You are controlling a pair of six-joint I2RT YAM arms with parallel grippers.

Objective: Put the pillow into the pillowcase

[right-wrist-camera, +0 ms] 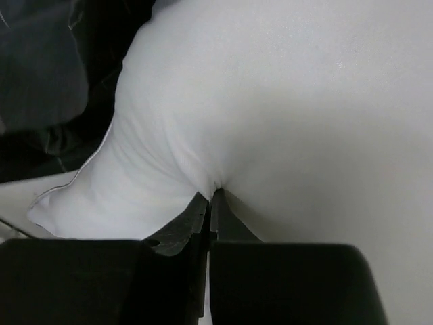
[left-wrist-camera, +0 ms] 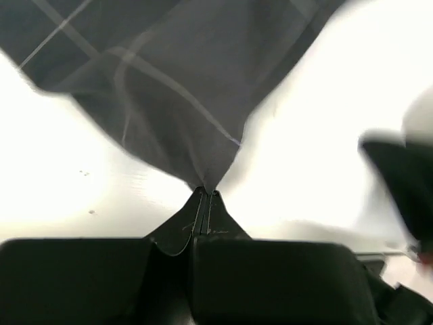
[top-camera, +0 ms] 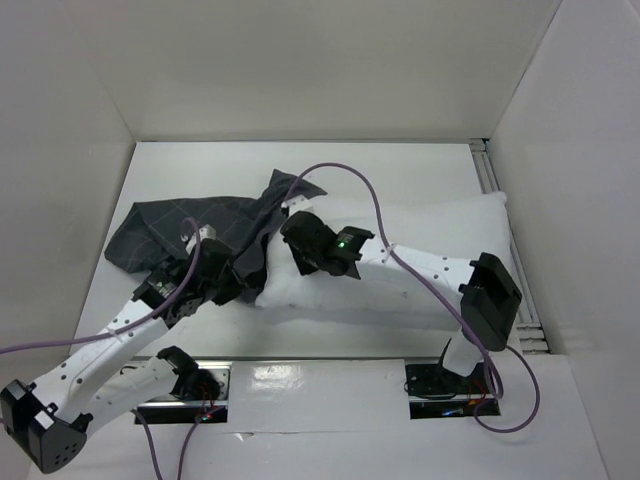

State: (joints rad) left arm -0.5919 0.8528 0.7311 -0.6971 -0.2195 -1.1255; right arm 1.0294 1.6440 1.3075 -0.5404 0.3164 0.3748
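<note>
The white pillow (top-camera: 430,250) lies across the right half of the table, and its left end meets the dark grey checked pillowcase (top-camera: 180,225), which lies crumpled at the left. My left gripper (top-camera: 222,262) is shut on a pinch of the pillowcase (left-wrist-camera: 169,88), and the cloth hangs taut from the fingertips (left-wrist-camera: 201,196). At the pillow's left end my right gripper (top-camera: 297,226) is shut on a fold of the pillow (right-wrist-camera: 284,101), whose skin puckers at the tips. In the right wrist view the pillowcase (right-wrist-camera: 47,74) shows dark at the upper left.
White walls close the table in at the back and on both sides. A metal rail (top-camera: 500,210) runs along the right edge. Purple cables (top-camera: 372,200) loop over both arms. The arm bases (top-camera: 440,380) sit at the near edge.
</note>
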